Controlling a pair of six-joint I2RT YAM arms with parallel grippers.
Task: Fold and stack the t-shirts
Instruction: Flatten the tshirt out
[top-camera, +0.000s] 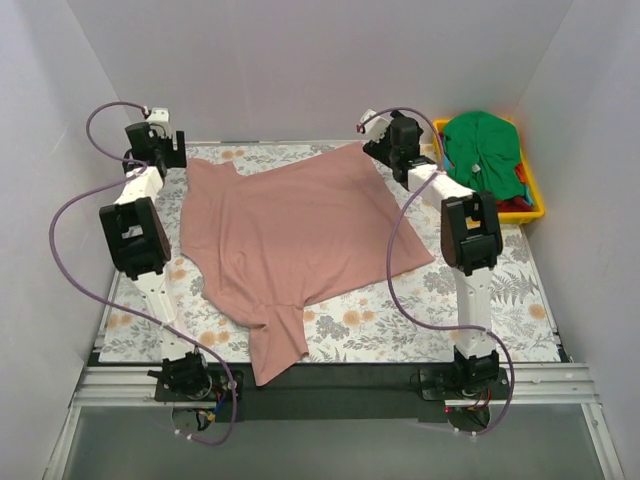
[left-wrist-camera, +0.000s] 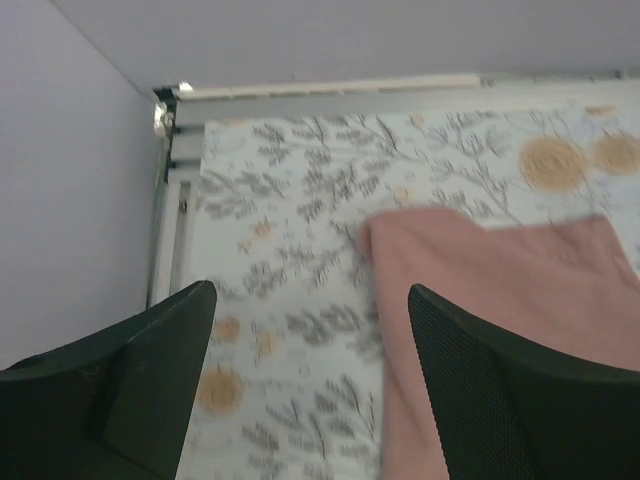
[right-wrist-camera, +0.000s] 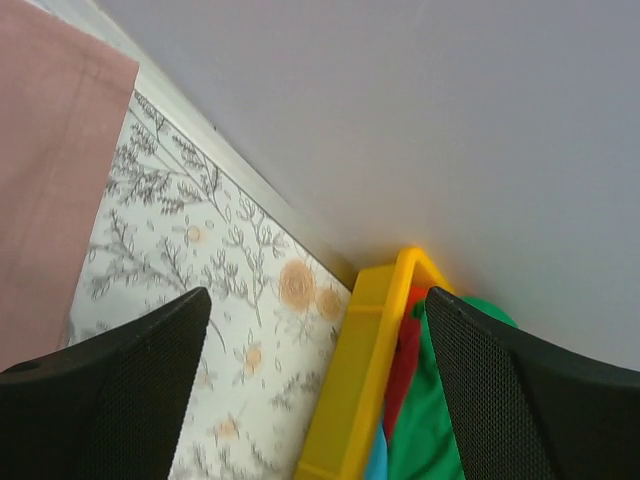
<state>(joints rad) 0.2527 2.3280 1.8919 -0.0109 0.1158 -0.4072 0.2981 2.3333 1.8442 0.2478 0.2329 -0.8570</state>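
Observation:
A dusty pink t-shirt (top-camera: 300, 235) lies spread flat on the floral table cover, one sleeve hanging over the near edge. My left gripper (top-camera: 165, 150) is open and empty above the shirt's far left corner (left-wrist-camera: 480, 270). My right gripper (top-camera: 385, 145) is open and empty at the shirt's far right corner (right-wrist-camera: 45, 150). A bright green t-shirt (top-camera: 485, 150) lies on top of red cloth (top-camera: 515, 205) in the yellow bin; both show in the right wrist view, the green shirt (right-wrist-camera: 425, 440) beside the red cloth (right-wrist-camera: 402, 365).
The yellow plastic bin (top-camera: 535, 195) stands at the far right corner, its rim (right-wrist-camera: 365, 360) close under my right gripper. Some blue cloth (right-wrist-camera: 378, 462) lies in it. White walls close in on three sides. The floral table cover (top-camera: 420, 320) ends at a black near edge.

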